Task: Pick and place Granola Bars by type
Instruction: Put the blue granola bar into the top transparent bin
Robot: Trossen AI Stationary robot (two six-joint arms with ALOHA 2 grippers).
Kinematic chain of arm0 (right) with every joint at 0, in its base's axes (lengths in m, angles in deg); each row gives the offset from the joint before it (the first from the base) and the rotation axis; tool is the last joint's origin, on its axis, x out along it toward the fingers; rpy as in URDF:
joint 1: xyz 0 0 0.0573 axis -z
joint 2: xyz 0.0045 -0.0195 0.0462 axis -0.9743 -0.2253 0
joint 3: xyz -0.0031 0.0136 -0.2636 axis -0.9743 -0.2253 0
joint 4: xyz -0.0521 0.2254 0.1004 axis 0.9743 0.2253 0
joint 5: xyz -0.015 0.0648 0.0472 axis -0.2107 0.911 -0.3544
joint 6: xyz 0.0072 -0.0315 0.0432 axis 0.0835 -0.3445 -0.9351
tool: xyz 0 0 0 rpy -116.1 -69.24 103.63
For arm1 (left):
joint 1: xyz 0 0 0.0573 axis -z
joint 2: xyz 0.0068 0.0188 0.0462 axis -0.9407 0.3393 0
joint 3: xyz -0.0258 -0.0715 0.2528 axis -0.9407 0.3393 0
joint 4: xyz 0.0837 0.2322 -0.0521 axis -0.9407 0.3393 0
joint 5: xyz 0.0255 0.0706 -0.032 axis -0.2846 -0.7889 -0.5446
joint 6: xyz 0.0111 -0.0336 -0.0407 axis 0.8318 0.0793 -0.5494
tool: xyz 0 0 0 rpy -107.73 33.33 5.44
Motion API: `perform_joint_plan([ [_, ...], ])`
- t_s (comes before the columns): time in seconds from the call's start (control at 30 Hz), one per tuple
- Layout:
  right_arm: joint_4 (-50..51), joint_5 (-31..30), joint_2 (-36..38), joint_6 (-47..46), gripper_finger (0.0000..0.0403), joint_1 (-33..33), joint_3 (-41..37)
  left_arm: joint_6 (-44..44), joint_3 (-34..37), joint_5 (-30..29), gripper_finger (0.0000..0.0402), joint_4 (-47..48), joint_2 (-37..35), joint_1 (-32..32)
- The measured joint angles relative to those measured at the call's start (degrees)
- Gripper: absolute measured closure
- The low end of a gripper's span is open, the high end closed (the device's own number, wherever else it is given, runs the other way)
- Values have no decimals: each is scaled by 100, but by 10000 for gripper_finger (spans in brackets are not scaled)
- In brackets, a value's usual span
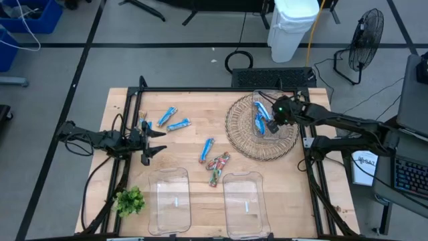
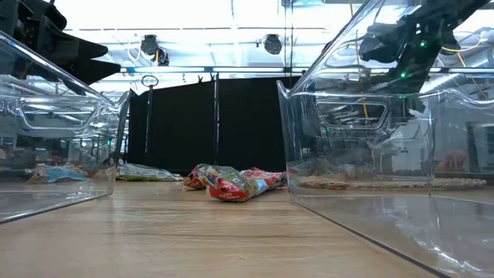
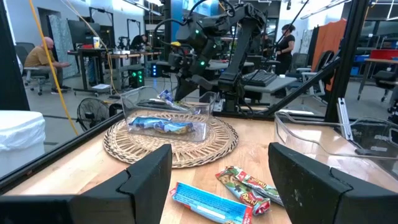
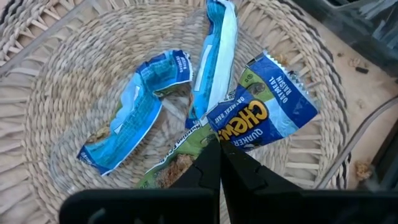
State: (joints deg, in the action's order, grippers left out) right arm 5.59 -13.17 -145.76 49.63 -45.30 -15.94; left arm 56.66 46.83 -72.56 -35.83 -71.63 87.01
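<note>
Glossy wrapped bars [image 4: 124, 124] on rough woven wicker mat [image 4: 56, 81].

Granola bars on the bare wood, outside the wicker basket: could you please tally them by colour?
Blue bars: 4
Multicoloured bars: 2, overlapping in one heap
Total: 6

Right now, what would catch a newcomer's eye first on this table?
The right gripper, jaws shut on a blue granola bar, over the round woven mat at the table's far right. Two empty clear bins sit along the near edge, with multicoloured bars just beyond them.
</note>
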Motion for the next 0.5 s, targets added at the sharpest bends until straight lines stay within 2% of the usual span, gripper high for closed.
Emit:
perform_joint_plan([
  [0.5, -107, -1, -573, -244, 403, -4, 0, -1, -1, 0, 135, -1, 1, 2],
])
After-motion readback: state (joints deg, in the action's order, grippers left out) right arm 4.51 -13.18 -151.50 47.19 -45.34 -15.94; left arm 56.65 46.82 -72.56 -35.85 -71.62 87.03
